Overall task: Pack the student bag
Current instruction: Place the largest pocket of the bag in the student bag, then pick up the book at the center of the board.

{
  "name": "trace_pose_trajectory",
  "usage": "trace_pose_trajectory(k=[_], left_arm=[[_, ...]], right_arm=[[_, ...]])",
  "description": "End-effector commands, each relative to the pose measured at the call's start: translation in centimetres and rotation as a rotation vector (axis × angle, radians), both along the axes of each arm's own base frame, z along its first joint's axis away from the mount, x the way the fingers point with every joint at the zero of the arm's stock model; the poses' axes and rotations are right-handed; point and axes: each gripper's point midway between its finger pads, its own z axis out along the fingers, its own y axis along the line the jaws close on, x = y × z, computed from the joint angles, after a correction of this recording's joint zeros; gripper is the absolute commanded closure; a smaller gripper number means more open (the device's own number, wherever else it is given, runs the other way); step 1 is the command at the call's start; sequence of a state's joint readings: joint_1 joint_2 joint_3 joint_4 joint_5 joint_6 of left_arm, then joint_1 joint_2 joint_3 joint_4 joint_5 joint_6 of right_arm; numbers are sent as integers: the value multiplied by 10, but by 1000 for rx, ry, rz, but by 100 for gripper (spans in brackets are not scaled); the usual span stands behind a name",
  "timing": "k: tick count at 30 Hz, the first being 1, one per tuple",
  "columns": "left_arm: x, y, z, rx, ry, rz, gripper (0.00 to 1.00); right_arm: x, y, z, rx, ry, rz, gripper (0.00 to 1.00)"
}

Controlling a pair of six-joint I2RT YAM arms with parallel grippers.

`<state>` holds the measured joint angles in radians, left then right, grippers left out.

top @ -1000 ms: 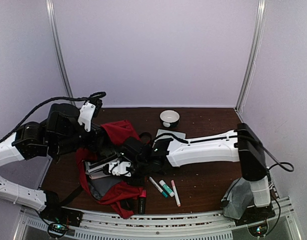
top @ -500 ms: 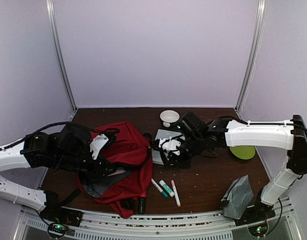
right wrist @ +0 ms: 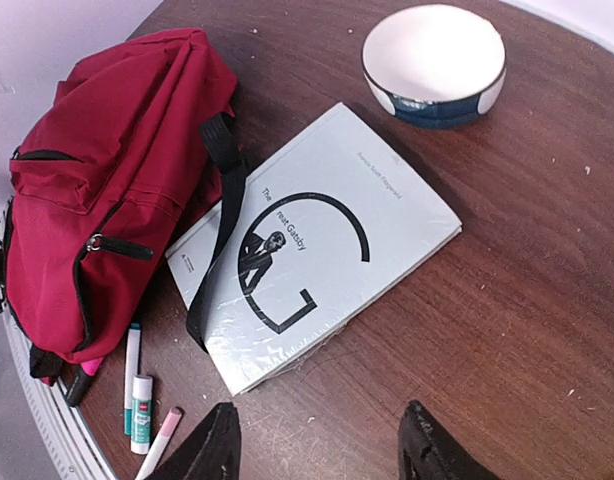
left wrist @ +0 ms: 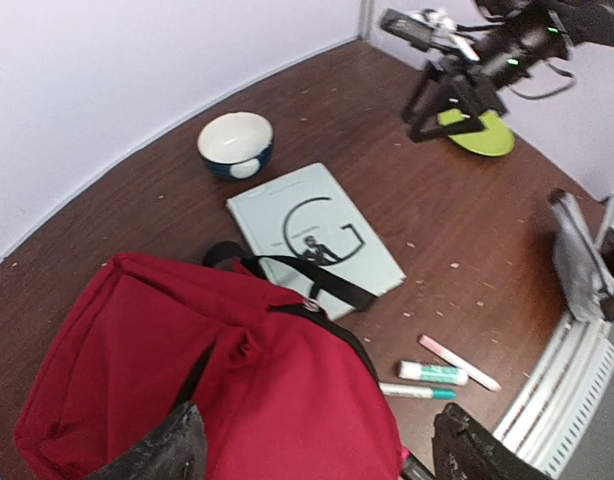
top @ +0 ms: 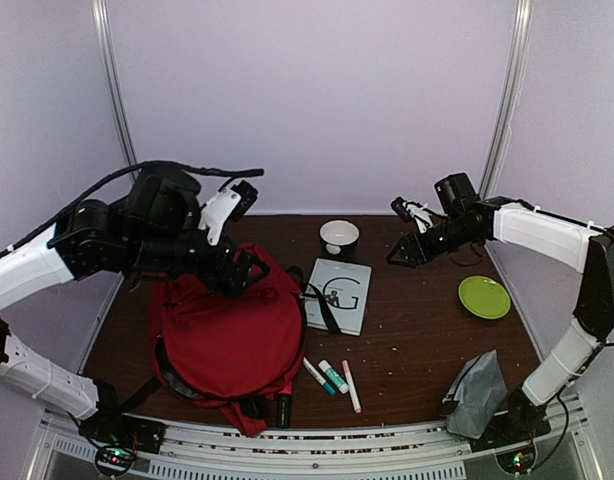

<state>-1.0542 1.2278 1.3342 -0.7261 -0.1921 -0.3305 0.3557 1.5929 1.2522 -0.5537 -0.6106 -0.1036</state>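
Observation:
The student bag [top: 227, 335] is a red backpack lying flat at the left of the table, also seen in the left wrist view [left wrist: 217, 390] and the right wrist view [right wrist: 107, 200]. One black strap [right wrist: 212, 250] trails across a pale book [top: 339, 293] lying on the table just right of the bag. My left gripper [top: 249, 268] hangs open above the bag's far edge, empty [left wrist: 317, 460]. My right gripper [top: 399, 255] is raised over the back right of the table, open and empty [right wrist: 322, 450], well apart from the book [right wrist: 312, 250].
A white and blue bowl [top: 339, 236] stands behind the book. Several markers and a glue stick [top: 332, 376] lie in front of it. A green plate [top: 484, 297] sits at the right, and a grey pouch [top: 477, 392] at the near right corner.
The right gripper came away from the bag and swung back to the right. The left gripper opened; the bag dropped flat.

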Motion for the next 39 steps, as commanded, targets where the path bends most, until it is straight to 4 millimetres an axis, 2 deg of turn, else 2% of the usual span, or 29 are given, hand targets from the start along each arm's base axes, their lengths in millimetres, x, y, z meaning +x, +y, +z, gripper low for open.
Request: trace_pose_trajectory(k=[1, 4, 6, 8, 9, 10, 13, 16, 18, 19, 25, 28, 34, 39], left_arm=[[72, -24, 13, -7, -49, 165, 20], [106, -49, 11, -70, -35, 181, 17], [129, -63, -1, -116, 10, 187, 15], [151, -77, -17, -146, 69, 176, 10], [162, -83, -26, -155, 97, 178, 3], [170, -90, -35, -161, 123, 174, 2], [195, -109, -65, -149, 182, 190, 2], [216, -111, -104, -117, 250, 250, 7], [224, -118, -130, -147, 323, 240, 17], [228, -122, -142, -163, 360, 237, 18], [243, -127, -190, -94, 414, 285, 16], [249, -129, -204, -76, 422, 294, 13], [268, -126, -234, -45, 455, 321, 12], [267, -122, -252, -33, 474, 340, 13]], right_arm=[[1, -1, -22, 103, 160, -56, 46], [7, -8, -38, 113, 218, -93, 45], [7, -10, -49, 109, 265, -106, 44], [7, -9, -59, 115, 300, -115, 39], [6, -9, -65, 120, 320, -124, 37], [5, -8, -69, 124, 335, -129, 35], [4, -7, -83, 131, 378, -149, 33], [2, -3, -95, 151, 434, -158, 33], [1, 0, -104, 166, 474, -163, 33], [2, 1, -108, 167, 484, -165, 33], [-4, 2, -118, 174, 513, -160, 35], [-5, 3, -120, 182, 515, -164, 35], [-4, 6, -126, 196, 543, -168, 35], [-2, 3, -131, 184, 539, -210, 34]])
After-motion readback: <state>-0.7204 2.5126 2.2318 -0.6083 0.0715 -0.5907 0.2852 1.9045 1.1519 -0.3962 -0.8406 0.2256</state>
